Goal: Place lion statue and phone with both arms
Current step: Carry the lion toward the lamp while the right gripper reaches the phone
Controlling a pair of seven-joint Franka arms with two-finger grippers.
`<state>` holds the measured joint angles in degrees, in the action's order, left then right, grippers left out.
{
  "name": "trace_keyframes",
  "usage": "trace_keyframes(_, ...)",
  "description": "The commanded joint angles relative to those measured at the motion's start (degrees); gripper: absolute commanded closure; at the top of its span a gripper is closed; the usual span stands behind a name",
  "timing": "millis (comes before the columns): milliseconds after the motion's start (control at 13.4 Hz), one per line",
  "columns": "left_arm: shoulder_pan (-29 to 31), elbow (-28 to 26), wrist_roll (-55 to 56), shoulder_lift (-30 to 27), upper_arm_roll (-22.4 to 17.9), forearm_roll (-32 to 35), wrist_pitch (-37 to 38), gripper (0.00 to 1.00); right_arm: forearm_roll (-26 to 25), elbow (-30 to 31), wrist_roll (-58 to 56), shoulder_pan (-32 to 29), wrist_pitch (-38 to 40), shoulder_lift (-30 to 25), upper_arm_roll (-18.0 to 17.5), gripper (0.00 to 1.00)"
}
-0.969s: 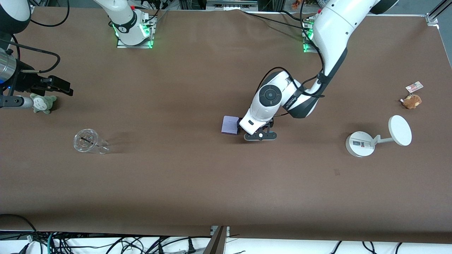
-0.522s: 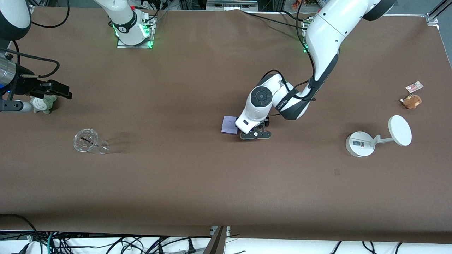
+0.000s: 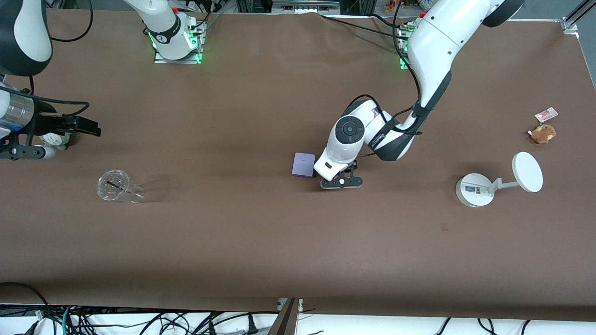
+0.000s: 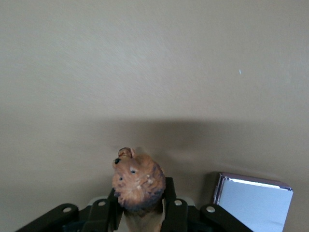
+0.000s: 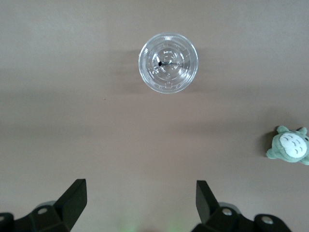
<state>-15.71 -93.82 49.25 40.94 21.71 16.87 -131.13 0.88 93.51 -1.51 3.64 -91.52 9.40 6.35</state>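
the right arm's pincer [image 3: 21, 151] hangs over the worktop's [image 3: 260, 242] right-arm end, its two black fingers [image 5: 72, 195] spread wide with nothing between them, and this arm is coming down. a small grey-green plush toy with a white belly [image 3: 55, 138] lies on the brown worktop partly under that pincer. a clear plastic cup standing upright sits nearer to the front camera than the plush; the right wrist view looks straight down on the cup's round lid [image 5: 168, 63], with the plush [image 5: 289, 146] well apart from it.

taking the phone as the landmark: the small flat pale lavender phone with rounded corners and a darker purple edge [image 3: 303, 164] lies flat near the worktop's middle. the left arm's pincer [image 3: 341, 180] is low, just beside the phone toward the left arm's end. its fingers [image 4: 169, 205] are closed on the tiny orange-brown lion statue [image 4: 138, 182] (the head end points outward from the grip), and the phone [image 4: 253, 205] shows just beside them.

well apart from the phone toward the left arm's end stands a white round-based stand with a disc [image 3: 498, 181]. farther from the front camera than the stand lies a small rounder brown plush with a card tag [image 3: 543, 132].
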Motion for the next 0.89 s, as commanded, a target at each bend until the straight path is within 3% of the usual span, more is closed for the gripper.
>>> trace_keyframes(0, 3.0, -0.4, -1.4, -6.1, 0.3, 1.9, 8.1, 0.82, -0.2, -1.2, 0.8, 0.0, -0.5, 2.7, -0.6, 0.0)
trace_keyframes(149, 6.2, -0.2, -8.1, -9.2, 0.4, 1.2, 14.1, 0.82, 0.6, -1.2, 5.3, 2.4, -5.2, 4.7, -1.6, 0.0)
trace_keyframes(522, 16.6, -0.3, -28.8, -12.5, 0.5, 1.0, 24.9, 0.82, 0.5, -3.2, 20.7, 16.1, -16.3, 12.6, -1.8, 0.0)
trace_keyframes(820, 25.9, -0.9, -43.5, -11.3, 0.4, 1.1, 25.2, 0.82, 0.8, -8.3, 32.6, 27.3, -22.9, 22.3, -1.9, 0.0)
